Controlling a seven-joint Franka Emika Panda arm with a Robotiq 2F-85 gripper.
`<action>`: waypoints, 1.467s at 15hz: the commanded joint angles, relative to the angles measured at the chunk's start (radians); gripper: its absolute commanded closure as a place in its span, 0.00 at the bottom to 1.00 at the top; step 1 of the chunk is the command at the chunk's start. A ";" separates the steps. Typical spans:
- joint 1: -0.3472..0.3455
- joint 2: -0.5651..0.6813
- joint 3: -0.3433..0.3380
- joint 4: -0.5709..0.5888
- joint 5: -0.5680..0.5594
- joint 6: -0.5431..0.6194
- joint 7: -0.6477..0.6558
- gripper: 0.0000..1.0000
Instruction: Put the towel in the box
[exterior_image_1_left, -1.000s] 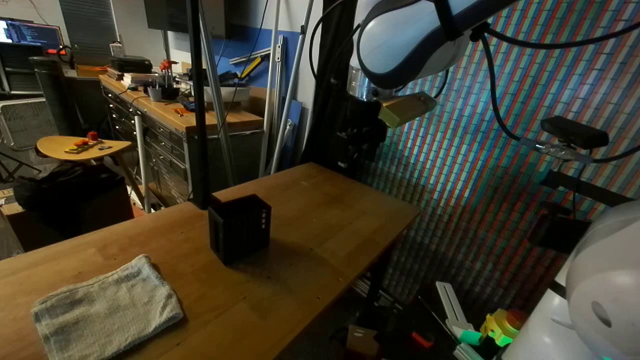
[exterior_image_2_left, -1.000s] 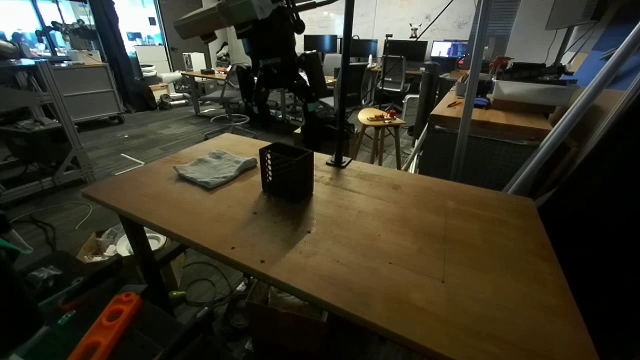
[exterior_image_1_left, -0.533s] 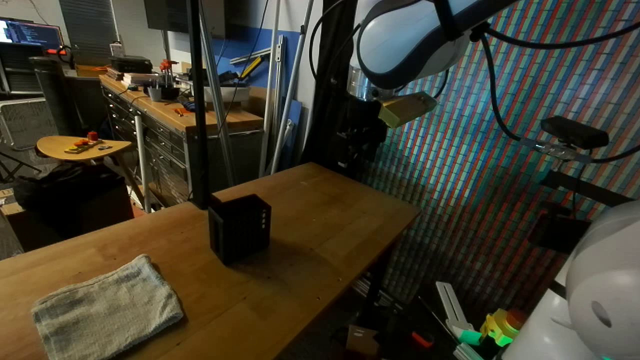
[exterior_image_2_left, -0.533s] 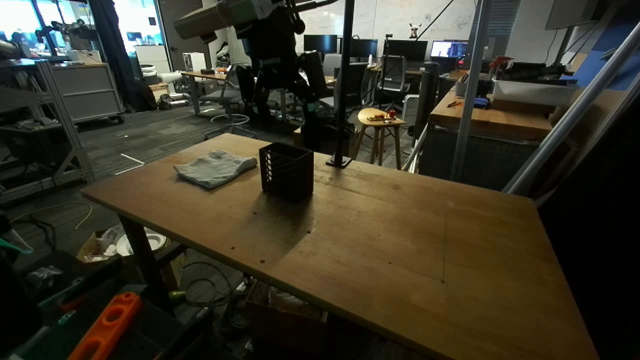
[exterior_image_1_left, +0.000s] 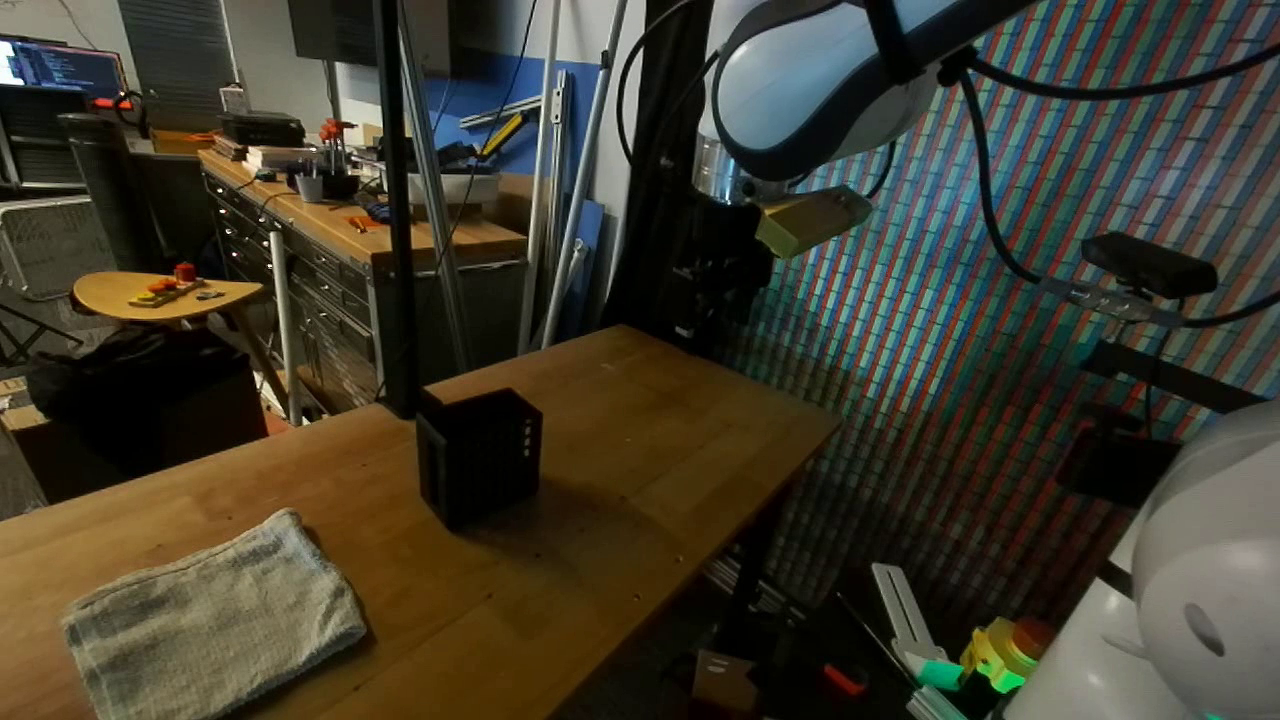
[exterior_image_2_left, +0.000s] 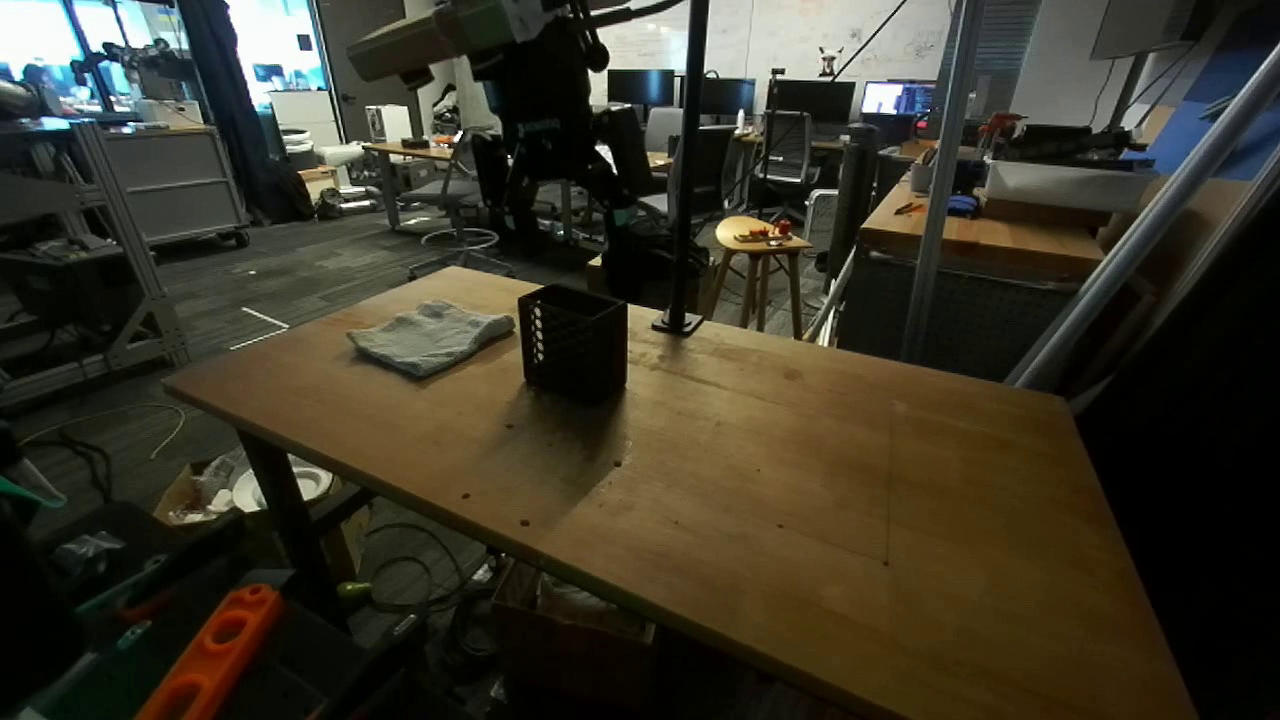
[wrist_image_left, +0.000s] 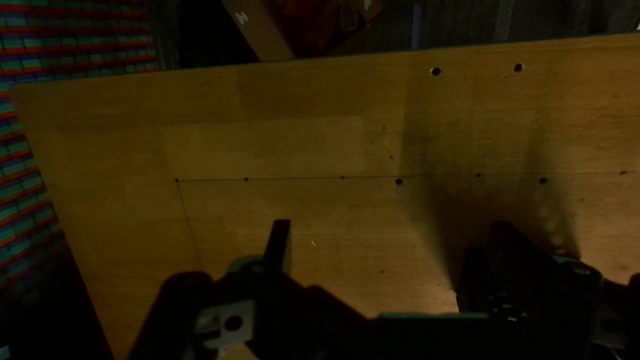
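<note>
Well, the towel lay outside the box, spread flat on the desk with wrinkles across its pale weave. In both exterior views it was to the left of the box and apart from it. The box itself stood upright, its top open and one black wall pierced by a row of holes; its inside was too dark to make out.

Higher than the box, and well apart from it, hung the fingers. They were spread wide, the wood of the desk showing through the gap between them in the wrist view. There the box could not be told from the darkness around one finger. The white arm reached in above and to the right of the box in an exterior view.

Near the box rose a black post, its foot on the desk. Farther behind the box were a wooden stool with small coloured pieces on it and a drawer cabinet with a cluttered top. A striped surface in red, green and blue stood to the right of the box in an exterior view.
</note>
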 joint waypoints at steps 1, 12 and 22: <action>0.040 0.055 0.032 0.052 0.000 -0.002 0.031 0.00; 0.218 0.415 0.199 0.441 -0.012 0.016 0.180 0.00; 0.355 0.707 0.196 0.774 -0.005 -0.005 0.217 0.00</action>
